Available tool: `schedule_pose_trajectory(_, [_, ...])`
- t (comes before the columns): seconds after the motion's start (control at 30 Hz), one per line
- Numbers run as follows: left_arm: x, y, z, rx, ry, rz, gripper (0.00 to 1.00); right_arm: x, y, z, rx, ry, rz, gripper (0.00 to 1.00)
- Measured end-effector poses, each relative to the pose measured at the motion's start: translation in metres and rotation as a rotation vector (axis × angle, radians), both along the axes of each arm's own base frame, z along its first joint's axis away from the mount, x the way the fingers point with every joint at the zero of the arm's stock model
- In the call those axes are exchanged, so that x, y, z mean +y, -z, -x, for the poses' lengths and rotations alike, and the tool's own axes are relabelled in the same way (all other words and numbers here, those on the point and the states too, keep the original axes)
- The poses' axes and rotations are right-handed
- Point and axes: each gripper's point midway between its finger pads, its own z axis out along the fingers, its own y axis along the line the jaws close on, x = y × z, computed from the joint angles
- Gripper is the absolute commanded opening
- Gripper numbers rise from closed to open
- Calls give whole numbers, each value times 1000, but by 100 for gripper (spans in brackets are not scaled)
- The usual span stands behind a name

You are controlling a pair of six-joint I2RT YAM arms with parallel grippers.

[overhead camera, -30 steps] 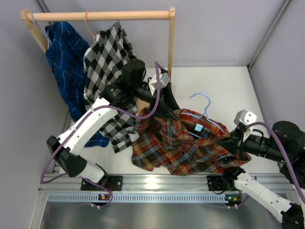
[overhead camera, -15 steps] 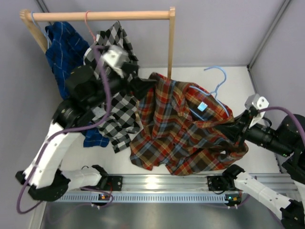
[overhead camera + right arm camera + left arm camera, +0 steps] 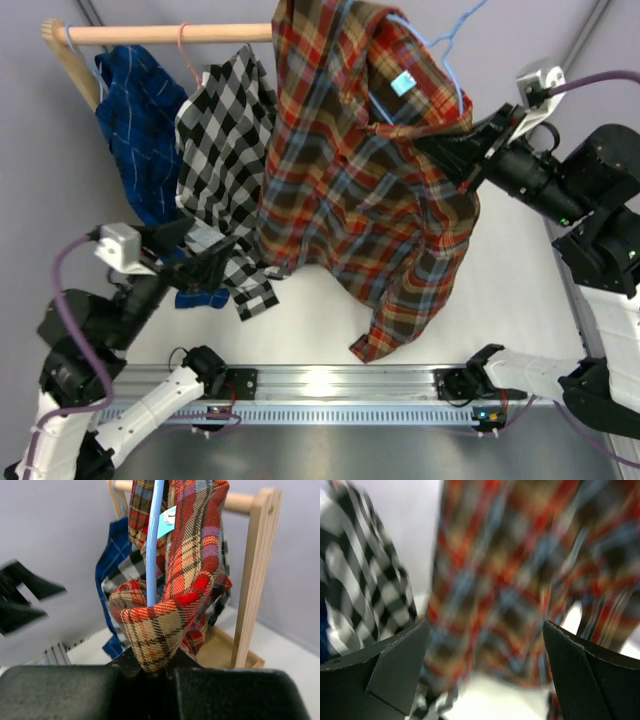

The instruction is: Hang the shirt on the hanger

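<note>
The right gripper is clamped tight on the shirt and the hanger inside it, dangling them in front of the rack. The left gripper gapes wide and empty beside the checked shirt on the wooden rack.
</note>
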Motion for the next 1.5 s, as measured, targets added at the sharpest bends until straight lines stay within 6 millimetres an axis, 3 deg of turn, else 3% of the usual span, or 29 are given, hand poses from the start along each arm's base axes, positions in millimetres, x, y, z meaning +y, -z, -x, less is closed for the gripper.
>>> schedule_pose_trajectory(0.13, [-11, 69, -11, 107, 9, -109, 98, -1, -36, -2, -91, 10, -56, 0])
schedule_pose_trajectory(0.23, [-12, 106, -13, 140, 8, -141, 98, -3, -48, 0, -159, 13, -95, 0])
schedule_pose_trajectory(0.33, [-12, 134, -12, 153, 9, -145, 98, 4, -15, -2, -152, 1, -92, 0])
schedule_pose_trajectory(0.47, [-14, 154, -15, 169, 11, -146, 98, 23, 60, -3, -56, -49, -56, 0])
schedule_pose_trajectory(0.57, [-12, 153, -15, 161, 2, -134, 98, 44, 124, -10, 60, -65, -11, 0])
schedule_pose_trajectory(0.67, [-6, 147, -16, 141, -28, -106, 98, 72, 172, -7, 145, -84, 45, 0])
schedule_pose_trajectory(0.83, [4, 146, -21, 143, -91, -81, 98, 111, 202, -18, 240, 25, 78, 0])
schedule_pose_trajectory(0.93, [15, 149, -29, 158, -169, -71, 98, 136, 191, -43, 279, 139, 63, 0])
schedule_pose_trajectory(1.07, [40, 151, -39, 180, -315, -42, 98, 162, 153, -84, 298, 292, 15, 0])
schedule_pose_trajectory(1.17, [51, 151, -42, 188, -383, -22, 98, 175, 120, -106, 290, 368, -30, 0])
schedule_pose_trajectory(1.27, [56, 151, -43, 192, -408, -14, 98, 178, 100, -121, 290, 424, -55, 0])
schedule_pose_trajectory(1.37, [57, 151, -43, 192, -414, -12, 98, 177, 100, -134, 302, 450, -44, 0])
schedule_pose_trajectory(1.5, [57, 151, -43, 193, -414, -10, 98, 171, 118, -154, 335, 476, 13, 0])
